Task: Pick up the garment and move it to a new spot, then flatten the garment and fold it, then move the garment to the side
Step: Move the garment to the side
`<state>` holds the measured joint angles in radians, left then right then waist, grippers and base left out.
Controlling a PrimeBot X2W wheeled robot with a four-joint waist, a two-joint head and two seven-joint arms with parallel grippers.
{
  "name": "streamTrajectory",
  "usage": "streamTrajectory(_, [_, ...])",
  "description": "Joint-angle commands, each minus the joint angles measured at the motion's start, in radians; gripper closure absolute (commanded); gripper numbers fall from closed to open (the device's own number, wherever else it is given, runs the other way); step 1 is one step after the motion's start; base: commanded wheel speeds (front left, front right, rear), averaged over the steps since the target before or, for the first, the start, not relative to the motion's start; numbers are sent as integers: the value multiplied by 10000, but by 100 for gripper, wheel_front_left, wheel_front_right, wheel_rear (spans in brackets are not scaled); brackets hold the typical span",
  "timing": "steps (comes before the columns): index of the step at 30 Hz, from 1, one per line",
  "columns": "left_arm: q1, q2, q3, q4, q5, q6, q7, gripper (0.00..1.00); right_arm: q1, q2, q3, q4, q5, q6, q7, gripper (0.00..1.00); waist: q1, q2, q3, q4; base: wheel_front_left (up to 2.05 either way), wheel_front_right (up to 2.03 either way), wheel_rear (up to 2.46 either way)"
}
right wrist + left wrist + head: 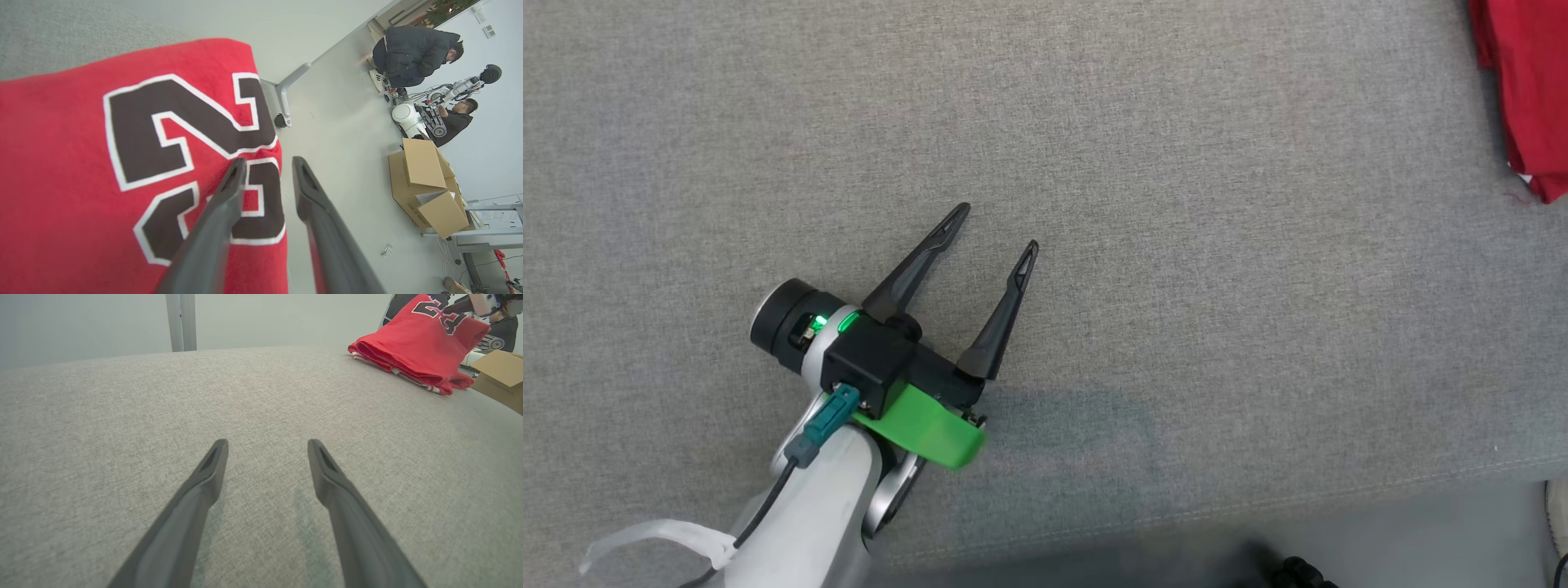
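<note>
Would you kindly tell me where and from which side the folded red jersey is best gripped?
Grip the red jersey by its thick rounded fold, approaching low across the grey surface from the side of the open left claw. The layers stack together there, so one pinch should probably catch them all.

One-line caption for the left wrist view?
Open left gripper over grey fabric surface; folded red jersey lies beyond, upper right.

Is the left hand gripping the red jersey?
No, the left hand is open over the grey upholstery, and the folded red jersey lies apart from it.
</note>
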<state>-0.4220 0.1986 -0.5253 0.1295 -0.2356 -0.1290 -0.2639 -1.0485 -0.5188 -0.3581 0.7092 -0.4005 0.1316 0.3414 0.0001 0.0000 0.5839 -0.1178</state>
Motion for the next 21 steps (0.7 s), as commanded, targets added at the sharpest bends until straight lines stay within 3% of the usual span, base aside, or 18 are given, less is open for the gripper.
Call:
streamTrajectory(1, [-179, 44, -103, -111, 61, -28, -5, 0, 187, 95, -158, 143, -209, -21, -174, 0, -1, 0, -51, 70, 0, 0, 0])
streamTrajectory(5, [-4, -60, -28, -126, -262, -28, -5, 0, 388, 389, -235, 470, -486, -21, -660, 0, -1, 0, -402, 45, 0, 0, 0])
streamTrajectory(10, [400, -426, 740, 120, -941, 143, -5, 0, 656, 1067, -469, 807, -161, -21, -1488, 0, -1, 0, -1116, 7, 0, 0, 0])
streamTrajectory(13, [705, -356, 886, 380, -1029, 146, -5, 0, 936, 1554, -421, 1009, 129, -21, -2087, 0, -1, 0, -1694, -11, 0, 0, 0])
streamTrajectory(21, [1291, -545, 1643, 1193, -1512, 786, -3, 0, 1626, 2606, -10, 1303, 1566, -21, -3600, 0, -1, 0, -3091, 51, 0, 0, 0])
